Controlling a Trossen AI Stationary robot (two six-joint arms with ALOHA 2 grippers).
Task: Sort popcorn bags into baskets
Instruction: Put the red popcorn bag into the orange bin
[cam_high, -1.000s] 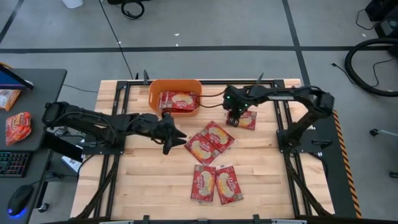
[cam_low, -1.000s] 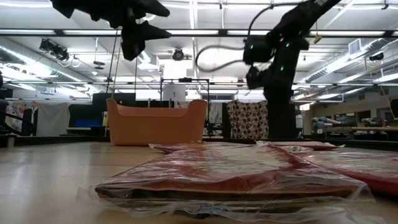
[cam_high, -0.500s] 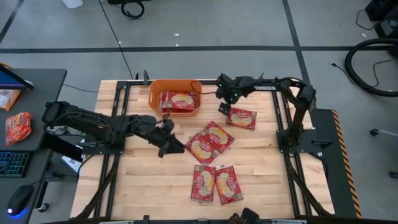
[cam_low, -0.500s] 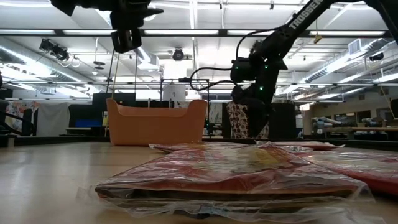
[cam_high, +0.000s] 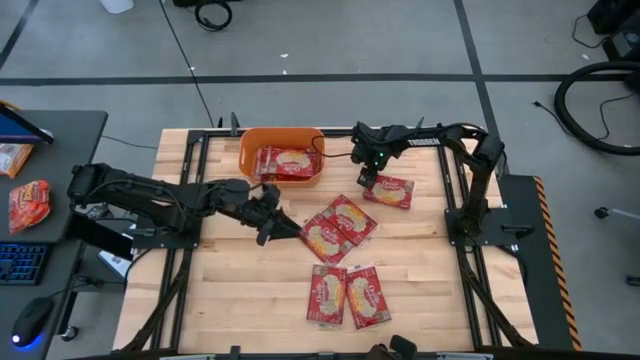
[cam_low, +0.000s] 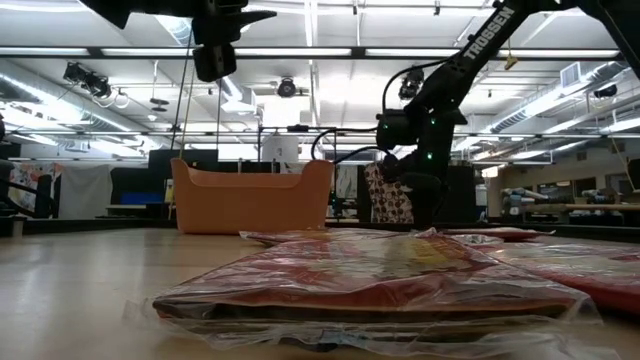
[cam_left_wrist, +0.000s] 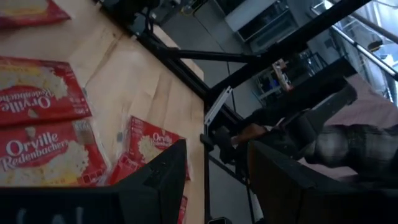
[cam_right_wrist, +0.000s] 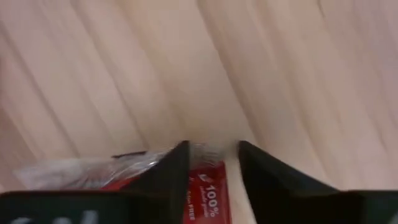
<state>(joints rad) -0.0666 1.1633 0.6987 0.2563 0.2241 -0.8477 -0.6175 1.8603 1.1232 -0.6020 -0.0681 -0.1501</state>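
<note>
The orange basket (cam_high: 245, 150) (cam_low: 250, 200) stands at the table's far edge with red popcorn bags (cam_high: 288, 163) inside. Two bags (cam_high: 337, 226) lie overlapping mid-table, and two more (cam_high: 346, 296) lie near the near edge. One bag (cam_high: 392, 191) lies flat to the right of the basket. My right gripper (cam_high: 367, 178) (cam_right_wrist: 212, 152) (cam_low: 412, 195) is low at this bag's left end, open, with the bag's edge (cam_right_wrist: 202, 186) between its fingers. Whether it touches the bag, I cannot tell. My left gripper (cam_high: 272, 222) (cam_left_wrist: 214, 155) (cam_low: 215, 55) hovers open just left of the middle pair.
Black frame rails (cam_high: 190, 170) run along the table's left, right and far sides. Bare wood (cam_high: 240, 290) lies at the near left. A side desk (cam_high: 30, 200) left of the table carries more packets and a keyboard. A person's plaid sleeve (cam_left_wrist: 339, 143) shows beyond the table.
My right arm has folded back toward the far edge. Its gripper drew off the bag toward the basket, then came back to the bag's left end and sank lower. My left gripper has turned a little and stayed beside the middle pair. No bag has moved.
</note>
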